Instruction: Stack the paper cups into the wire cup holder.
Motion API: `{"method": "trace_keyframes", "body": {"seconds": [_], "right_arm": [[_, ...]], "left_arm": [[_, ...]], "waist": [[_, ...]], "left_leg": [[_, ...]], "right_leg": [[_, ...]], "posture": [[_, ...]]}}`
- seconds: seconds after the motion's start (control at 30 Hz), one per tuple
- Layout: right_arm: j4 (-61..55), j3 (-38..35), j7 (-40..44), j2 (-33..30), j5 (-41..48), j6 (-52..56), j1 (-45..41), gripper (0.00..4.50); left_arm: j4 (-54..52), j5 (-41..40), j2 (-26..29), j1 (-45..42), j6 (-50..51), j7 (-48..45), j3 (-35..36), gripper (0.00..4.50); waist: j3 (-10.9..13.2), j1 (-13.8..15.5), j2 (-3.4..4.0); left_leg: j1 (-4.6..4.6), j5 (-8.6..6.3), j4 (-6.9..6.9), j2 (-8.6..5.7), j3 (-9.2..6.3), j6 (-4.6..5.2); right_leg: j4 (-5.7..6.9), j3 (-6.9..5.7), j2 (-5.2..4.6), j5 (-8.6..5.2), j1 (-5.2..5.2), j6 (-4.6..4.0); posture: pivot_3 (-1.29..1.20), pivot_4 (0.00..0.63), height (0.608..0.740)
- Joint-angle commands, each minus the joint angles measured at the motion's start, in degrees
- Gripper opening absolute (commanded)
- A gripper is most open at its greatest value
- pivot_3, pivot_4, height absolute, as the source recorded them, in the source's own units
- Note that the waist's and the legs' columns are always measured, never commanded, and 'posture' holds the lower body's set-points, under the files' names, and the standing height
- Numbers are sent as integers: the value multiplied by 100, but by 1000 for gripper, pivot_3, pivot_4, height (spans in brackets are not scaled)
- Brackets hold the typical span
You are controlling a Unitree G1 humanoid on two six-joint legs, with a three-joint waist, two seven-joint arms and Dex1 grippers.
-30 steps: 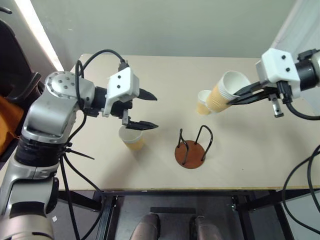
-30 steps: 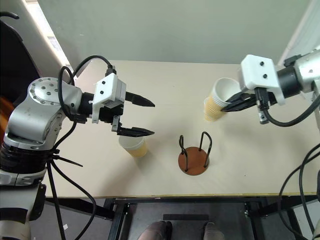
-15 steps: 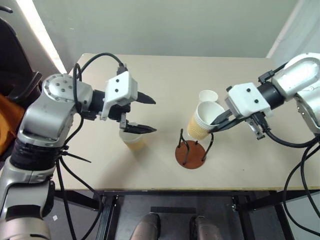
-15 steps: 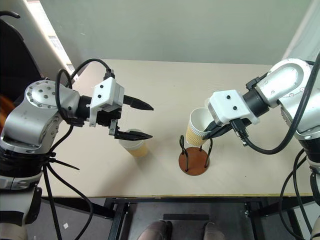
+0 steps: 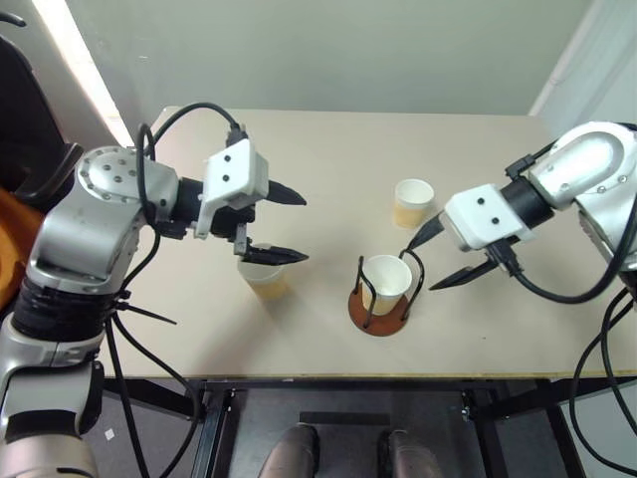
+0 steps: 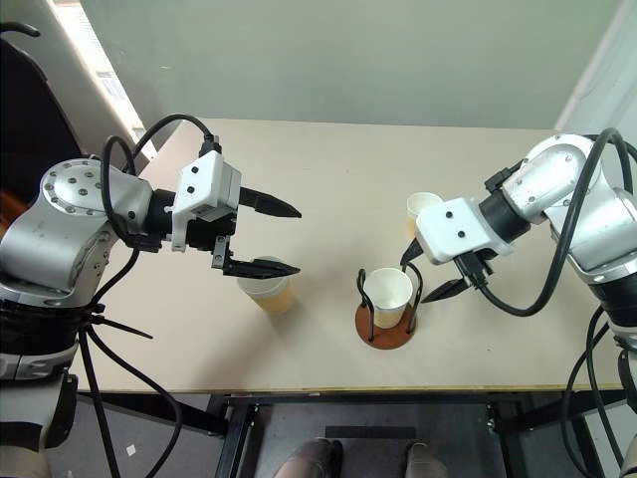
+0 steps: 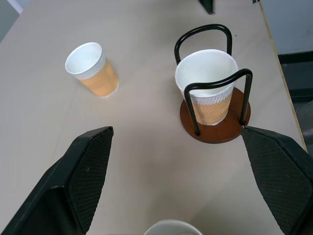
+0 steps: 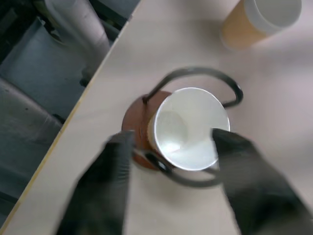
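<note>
Holder: we see the reddish-brown disc with upright black wire loops (image 5: 380, 299) near the bench's (image 5: 328, 169) front edge, its loops keeping the first tan paper cup (image 5: 386, 283) upright.
Right gripper (image 5: 440, 257): jaws apart, just beside that cup, no contact; we judge it released.
Left gripper (image 5: 291, 226): jaws wide apart, empty, above the second tan cup (image 5: 264, 277); we judge the third cup the next pick.
Third cup (image 5: 413, 202): upright, behind the holder, well clear of both jaws.
</note>
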Motion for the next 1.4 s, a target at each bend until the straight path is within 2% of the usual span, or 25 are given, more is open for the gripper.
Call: {"method": "trace_keyframes", "body": {"seconds": [0.03,0.07,0.13,0.23,0.43,0.6,0.83,0.93,1.03,1.23,1.3,1.4], "right_arm": [[1369,-256,-434,432,-787,-542,-659,4265],[1926,-225,-743,638,-1093,-798,-855,4471],[3072,-144,-1293,1085,-1607,-1231,-1251,4471],[4563,-275,-1803,1801,-1795,-1470,-1714,4471],[6589,16,-2786,2383,-2856,-2325,-2226,4471],[7511,142,-3523,2690,-3490,-2476,-2177,4471],[7898,5,-3768,2993,-3699,-2404,-2026,4471],[7967,56,-3875,3066,-3842,-2376,-1962,3915],[7983,139,-3970,3053,-4042,-2435,-1908,2916],[7899,-66,-3592,2993,-3952,-2605,-1959,792],[7750,-288,-2842,2875,-3638,-2745,-2032,60],[7009,-660,-1287,2467,-3032,-2937,-2137,19]], "left_arm": [[174,299,-84,-187,-100,415,88,4500],[215,363,-119,-198,-127,506,85,4500],[270,494,-157,-186,-161,665,80,4500],[290,667,-135,-95,-248,781,52,4500],[517,848,-321,-155,-225,1233,135,4500],[587,936,-411,-173,-276,1437,168,4500],[468,956,-271,-44,-228,1397,215,4500],[410,946,-230,-15,-201,1426,245,4500],[260,907,-163,59,-149,1432,296,4500],[56,821,-76,196,-55,1395,411,4500],[26,725,-57,207,-25,1302,468,4500],[-22,598,14,230,-3,1174,522,4500]], "waist": [[1,-11,1],[1,-14,1],[1,-20,1],[0,-36,1],[1,50,1],[1,49,2],[2,36,3],[2,31,3],[2,38,3],[2,31,4],[2,32,4],[4,36,6]], "left_leg": [[5,-5,0,1,0,9],[6,-8,-5,2,0,24],[9,-4,-7,9,-5,24],[13,10,-30,12,-6,16],[-13,27,-74,17,-10,-9],[-17,26,-74,21,2,-51],[-24,7,-75,29,18,-65],[-23,4,-75,34,20,-66],[-23,3,-74,36,20,-67],[-15,1,-72,37,22,-71],[-13,0,-73,38,21,-70],[-19,-4,-75,38,22,-76]], "right_leg": [[3,1,0,3,0,-5],[4,1,0,10,-4,-14],[5,1,1,20,-7,-30],[5,1,1,32,-18,-46],[10,-10,1,35,-63,-48],[-2,-12,1,50,-64,-21],[-1,-14,2,53,-66,-16],[-2,-15,4,53,-66,-16],[-1,-16,4,53,-66,-17],[-2,-16,4,49,-66,-22],[-1,-16,4,49,-66,-24],[2,-17,5,48,-71,-26]], "posture": [[0,150,740],[0,150,740],[0,150,740],[0,150,740],[0,150,740],[0,150,740],[0,150,740],[0,150,740],[0,150,740],[0,150,740],[0,150,740],[0,150,740]]}}
